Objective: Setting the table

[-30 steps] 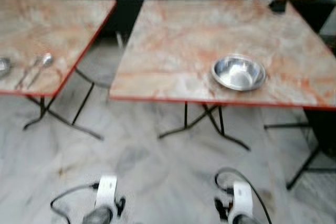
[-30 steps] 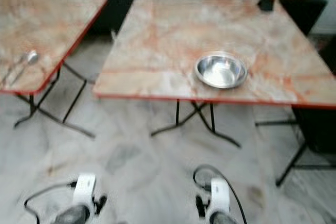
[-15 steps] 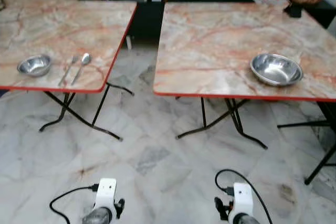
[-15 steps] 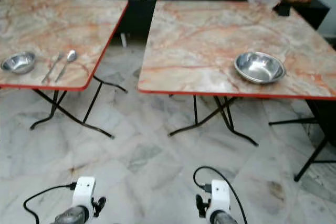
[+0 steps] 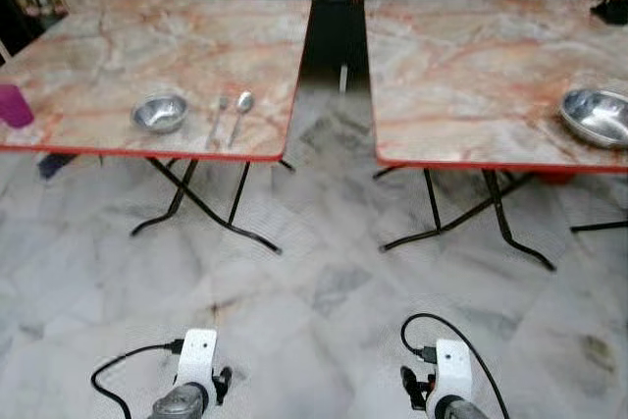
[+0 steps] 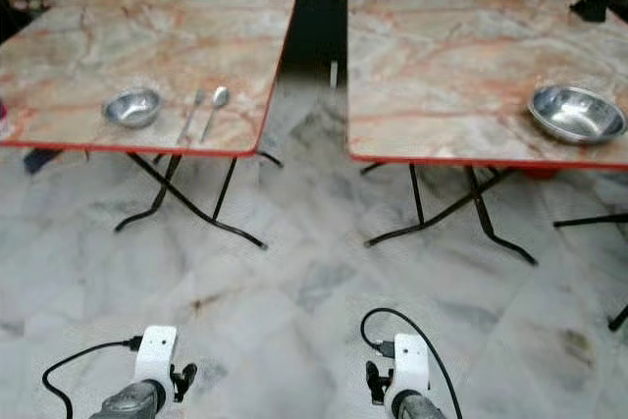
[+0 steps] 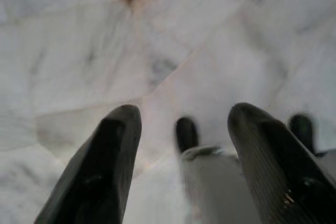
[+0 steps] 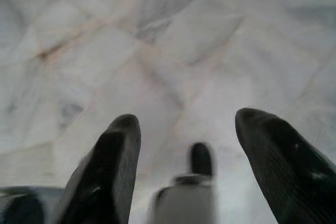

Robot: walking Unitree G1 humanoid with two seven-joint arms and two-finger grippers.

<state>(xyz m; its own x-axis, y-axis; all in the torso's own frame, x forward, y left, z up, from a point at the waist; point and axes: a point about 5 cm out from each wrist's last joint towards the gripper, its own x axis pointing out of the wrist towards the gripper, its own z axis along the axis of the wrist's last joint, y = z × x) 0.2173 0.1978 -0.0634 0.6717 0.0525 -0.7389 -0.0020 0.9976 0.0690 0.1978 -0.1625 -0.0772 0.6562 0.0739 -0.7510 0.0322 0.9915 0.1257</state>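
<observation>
Left pincer [image 7: 181, 171] and right pincer [image 8: 184, 171] both hang spread and empty over the marble floor [image 5: 324, 282]. On the left desk [image 5: 118, 56], a small bowl [image 5: 160, 113] sits just beside a fork [image 5: 217, 120] and spoon [image 5: 239, 115]. Best approach, I'd say: walk up square to that desk's near edge, then reach.

Open floor gap [image 5: 334, 144] between left table [image 5: 147, 56], right table [image 5: 491, 56].
</observation>
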